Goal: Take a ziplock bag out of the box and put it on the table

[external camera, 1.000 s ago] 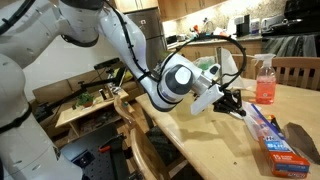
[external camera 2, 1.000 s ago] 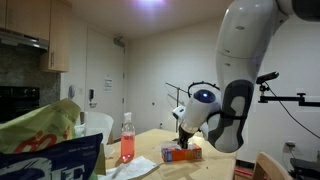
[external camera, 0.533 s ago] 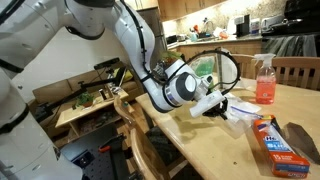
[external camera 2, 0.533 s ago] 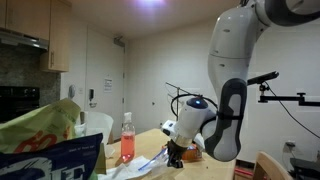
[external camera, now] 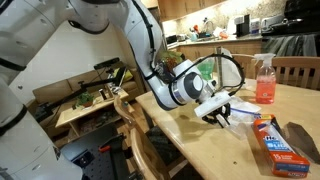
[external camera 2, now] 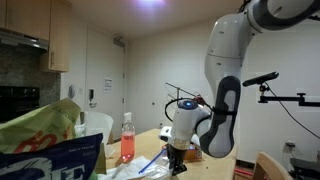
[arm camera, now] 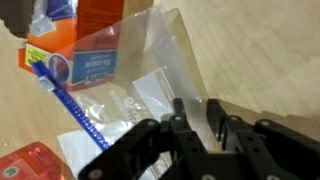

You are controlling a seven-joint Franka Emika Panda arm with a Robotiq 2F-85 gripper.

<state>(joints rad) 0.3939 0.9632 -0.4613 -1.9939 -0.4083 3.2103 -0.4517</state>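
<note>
The ziplock bag (arm camera: 140,70), clear with a blue zip strip, lies flat on the pale wooden table (arm camera: 260,60) in the wrist view, partly over the orange and blue box (arm camera: 100,20). My gripper (arm camera: 196,105) sits low over the bag's near edge. Its two dark fingers stand slightly apart, and the plastic shows in the gap between them. In an exterior view the gripper (external camera: 222,112) points down at the table (external camera: 210,150) beside the whitish bag (external camera: 240,112), left of the box (external camera: 272,137). From another side, the gripper (external camera 2: 175,160) is down at the tabletop.
A pink spray bottle (external camera: 264,82) stands behind the box, and a dark flat object (external camera: 303,140) lies to the box's right. A wooden chair back (external camera: 135,130) is at the table's near edge. A snack bag (external camera 2: 50,140) fills the foreground in an exterior view.
The arm has swung away from the box and come down to the tabletop with the bag. The jaws, shut before, now stand slightly apart.
</note>
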